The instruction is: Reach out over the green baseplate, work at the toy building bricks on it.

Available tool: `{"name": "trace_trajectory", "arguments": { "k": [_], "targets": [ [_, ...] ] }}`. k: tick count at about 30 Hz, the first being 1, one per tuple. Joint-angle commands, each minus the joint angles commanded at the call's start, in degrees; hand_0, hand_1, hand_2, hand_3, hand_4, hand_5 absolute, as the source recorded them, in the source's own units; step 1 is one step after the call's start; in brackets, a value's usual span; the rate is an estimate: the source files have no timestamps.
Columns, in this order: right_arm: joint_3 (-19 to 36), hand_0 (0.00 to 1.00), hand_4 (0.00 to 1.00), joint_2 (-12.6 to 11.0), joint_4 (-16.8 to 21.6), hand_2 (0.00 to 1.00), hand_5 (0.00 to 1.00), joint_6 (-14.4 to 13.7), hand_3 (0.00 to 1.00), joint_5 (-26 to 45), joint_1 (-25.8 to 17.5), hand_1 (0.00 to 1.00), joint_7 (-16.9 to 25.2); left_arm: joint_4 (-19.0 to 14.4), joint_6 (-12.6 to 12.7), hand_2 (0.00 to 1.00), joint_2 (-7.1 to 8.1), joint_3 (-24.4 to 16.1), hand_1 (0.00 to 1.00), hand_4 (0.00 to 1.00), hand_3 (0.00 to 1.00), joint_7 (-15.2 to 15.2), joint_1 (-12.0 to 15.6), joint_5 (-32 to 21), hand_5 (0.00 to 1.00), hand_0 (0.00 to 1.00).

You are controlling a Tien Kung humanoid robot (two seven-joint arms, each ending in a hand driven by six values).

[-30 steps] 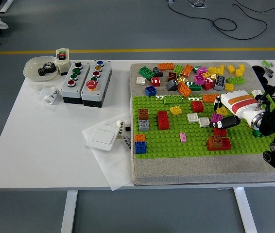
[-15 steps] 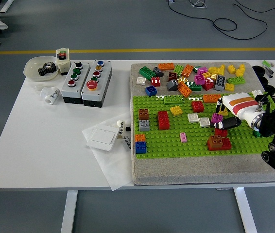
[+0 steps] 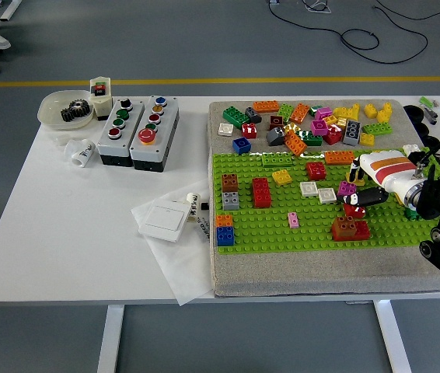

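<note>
One right hand over the green baseplate, fingers' grip unclear

- Setting: robotics lab or test hall, not a home.
- Floor: grey industrial coating with a yellow marking line; loose black cables lie on it.
- White table laid out as a test bench: two push-button control boxes, bowl of metal gears, wall switch.
</note>
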Motion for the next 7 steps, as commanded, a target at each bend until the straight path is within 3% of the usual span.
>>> {"name": "trace_trajectory", "arguments": {
  "k": [7],
  "targets": [
    [-0.3, 0.351, 0.906, 0.57, -0.14, 0.524, 0.492, -0.31, 0.509, -2.03, 0.32, 0.457, -0.43, 0.0, -0.04, 0.837, 0.04, -0.24, 0.782, 0.778, 0.719, 0.03, 0.09, 0.42, 0.671, 0.762]
  ]
}}
